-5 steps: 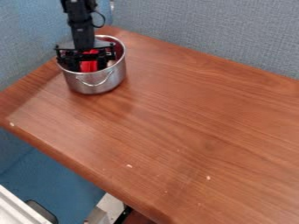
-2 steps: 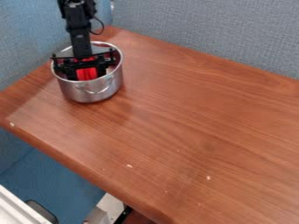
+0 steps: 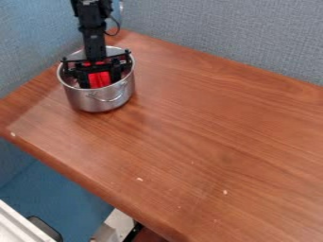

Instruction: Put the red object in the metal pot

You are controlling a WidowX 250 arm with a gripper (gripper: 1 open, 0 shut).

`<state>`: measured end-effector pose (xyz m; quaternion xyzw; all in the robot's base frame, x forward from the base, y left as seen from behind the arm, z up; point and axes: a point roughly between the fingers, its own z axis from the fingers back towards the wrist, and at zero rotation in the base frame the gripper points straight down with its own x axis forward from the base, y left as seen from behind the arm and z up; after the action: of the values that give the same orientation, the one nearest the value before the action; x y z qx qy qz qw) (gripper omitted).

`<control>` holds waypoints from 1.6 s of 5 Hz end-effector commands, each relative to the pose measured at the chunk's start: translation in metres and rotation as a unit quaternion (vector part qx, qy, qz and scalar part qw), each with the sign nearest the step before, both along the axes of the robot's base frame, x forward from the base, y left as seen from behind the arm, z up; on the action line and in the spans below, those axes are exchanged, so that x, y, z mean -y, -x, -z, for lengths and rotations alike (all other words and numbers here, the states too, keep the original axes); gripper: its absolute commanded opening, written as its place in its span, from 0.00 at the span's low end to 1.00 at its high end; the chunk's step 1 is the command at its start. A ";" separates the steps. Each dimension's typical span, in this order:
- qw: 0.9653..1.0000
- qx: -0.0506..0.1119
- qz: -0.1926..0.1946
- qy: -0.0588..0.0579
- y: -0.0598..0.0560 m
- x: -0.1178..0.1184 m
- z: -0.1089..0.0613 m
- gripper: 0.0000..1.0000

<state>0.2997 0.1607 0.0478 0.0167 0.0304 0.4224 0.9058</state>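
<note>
The metal pot (image 3: 101, 97) stands on the back left part of the wooden table. My gripper (image 3: 96, 69) reaches straight down into it from above. Its black fingers (image 3: 72, 69) stand at either side of the red object (image 3: 93, 66), which stands upright inside the pot, below the rim. The jaws are closed against the red object, and its lower part is hidden by the pot's wall. The pot's thin handle shows at its front right side.
The brown wooden table (image 3: 202, 123) stretches to the right and front of the pot. A blue-grey wall (image 3: 228, 28) rises right behind the table. The table's left edge (image 3: 15, 118) drops to a blue floor.
The pot has slid a little toward the front of the table with the gripper in it. The gripper has rolled slightly about its own axis, and the red object stays between its fingers.
</note>
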 end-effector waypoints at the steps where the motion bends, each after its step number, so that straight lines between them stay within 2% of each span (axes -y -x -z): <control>1: 0.999 0.032 -0.022 -0.016 -0.017 -0.004 -0.023 0.00; 2: 0.999 0.034 -0.006 -0.012 -0.015 -0.009 -0.035 1.00; 3: 0.999 0.033 0.012 -0.011 -0.013 -0.014 -0.044 1.00; 4: 0.999 0.034 0.020 -0.009 -0.013 -0.009 -0.033 0.00; 5: 0.999 0.032 0.027 -0.006 -0.011 -0.005 -0.024 1.00; 6: 0.998 0.033 0.045 -0.003 -0.009 -0.006 -0.025 0.00; 8: 0.997 0.029 0.076 0.002 -0.005 -0.009 -0.030 0.00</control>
<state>0.3026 0.1643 0.0542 0.0019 0.0374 0.3458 0.9376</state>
